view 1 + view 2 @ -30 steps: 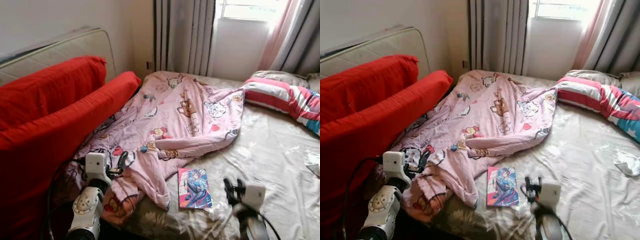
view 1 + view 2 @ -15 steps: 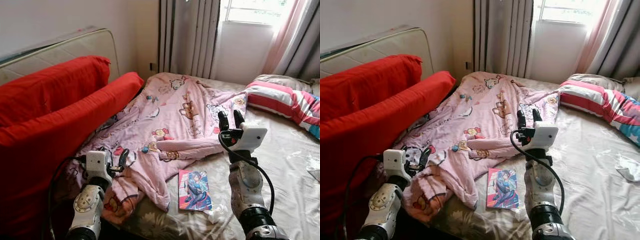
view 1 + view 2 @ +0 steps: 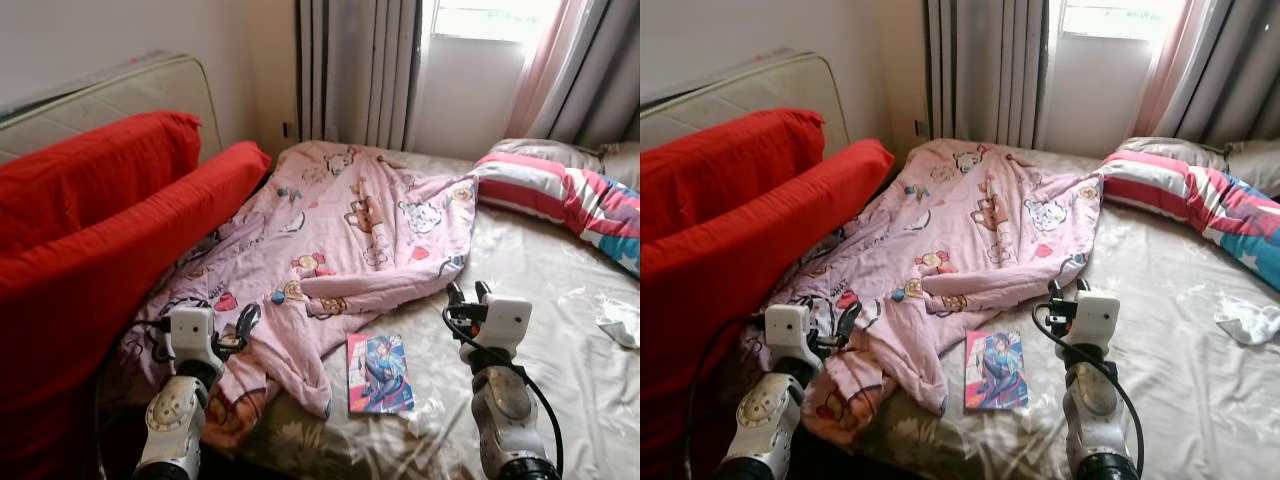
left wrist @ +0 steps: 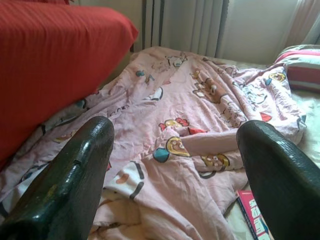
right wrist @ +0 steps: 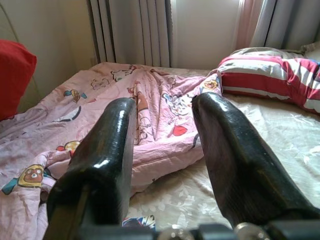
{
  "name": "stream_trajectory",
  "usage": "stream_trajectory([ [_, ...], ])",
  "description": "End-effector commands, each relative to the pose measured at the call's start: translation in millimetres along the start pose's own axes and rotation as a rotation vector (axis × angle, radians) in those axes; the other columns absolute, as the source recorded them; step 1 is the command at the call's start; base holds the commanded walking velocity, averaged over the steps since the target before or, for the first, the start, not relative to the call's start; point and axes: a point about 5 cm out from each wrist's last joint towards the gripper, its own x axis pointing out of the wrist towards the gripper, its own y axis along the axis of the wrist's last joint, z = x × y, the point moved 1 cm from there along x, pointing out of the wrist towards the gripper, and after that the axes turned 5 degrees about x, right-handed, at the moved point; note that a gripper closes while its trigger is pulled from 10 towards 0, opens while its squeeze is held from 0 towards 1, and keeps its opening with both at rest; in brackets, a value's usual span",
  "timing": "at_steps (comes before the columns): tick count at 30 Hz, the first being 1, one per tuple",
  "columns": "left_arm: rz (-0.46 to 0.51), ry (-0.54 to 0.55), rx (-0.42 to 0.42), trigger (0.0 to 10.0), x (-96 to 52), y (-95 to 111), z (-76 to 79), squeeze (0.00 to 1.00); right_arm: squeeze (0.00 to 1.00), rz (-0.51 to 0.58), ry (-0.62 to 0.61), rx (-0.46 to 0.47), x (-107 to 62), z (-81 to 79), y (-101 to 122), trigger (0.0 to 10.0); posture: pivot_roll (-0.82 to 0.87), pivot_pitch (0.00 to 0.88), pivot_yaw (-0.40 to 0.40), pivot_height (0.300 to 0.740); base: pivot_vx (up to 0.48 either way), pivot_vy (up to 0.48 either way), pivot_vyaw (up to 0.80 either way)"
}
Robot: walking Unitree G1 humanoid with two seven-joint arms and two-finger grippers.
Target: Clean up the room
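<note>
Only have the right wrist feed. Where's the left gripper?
Observer: The left gripper is open, low at the bed's near-left corner over the pink blanket, beside the red cushion.
Operator: Anything loose off to my right?
Observer: A crumpled white item lies on the sheet, right of the right gripper.
Operator: The printed sliver under my fingers?
Observer: A comic book, flat on the sheet at the blanket's edge.

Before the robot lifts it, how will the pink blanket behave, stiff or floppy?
Probably floppy: the pink blanket lies crumpled in soft folds across the bed. It would likely sag and trail from one grasp point. It may also drag the book touching its edge.
</note>
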Motion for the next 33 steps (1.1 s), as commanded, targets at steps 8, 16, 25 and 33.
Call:
stream_trajectory([
  [8, 0.012, 0.014, 0.012, 10.0, -11.4, 1, -7.9, 0.0, 0.0, 0.043, 0.011, -0.012, -9.5, -1.8, 4, 10.0, -0.04, 0.136, -0.001, 0.74, 0.0, 0.0, 0.0],
  [16, 0.004, 0.026, 0.026, 10.0, -36.4, -1, -16.6, 0.0, 0.0, 0.038, -0.015, -0.015, -32.2, 4.1, 1, 10.0, -0.06, 0.199, -0.002, 0.74, 0.0, 0.0, 0.0],
  [25, -0.043, 0.042, 0.053, 10.0, -64.3, -5, -25.9, 0.0, 0.0, 0.001, 0.01, -0.014, -50.1, -3.3, -3, 10.0, -0.01, 0.274, -0.037, 0.74, 0.0, 0.0, 0.0],
  [33, -0.009, 0.005, 0.089, 10.0, -67.0, 17, -27.4, 0.0, 0.0, -0.026, 0.062, 0.008, -58.9, -18.5, 3, 10.0, 0.02, 0.32, -0.096, 0.74, 0.0, 0.0, 0.0],
])
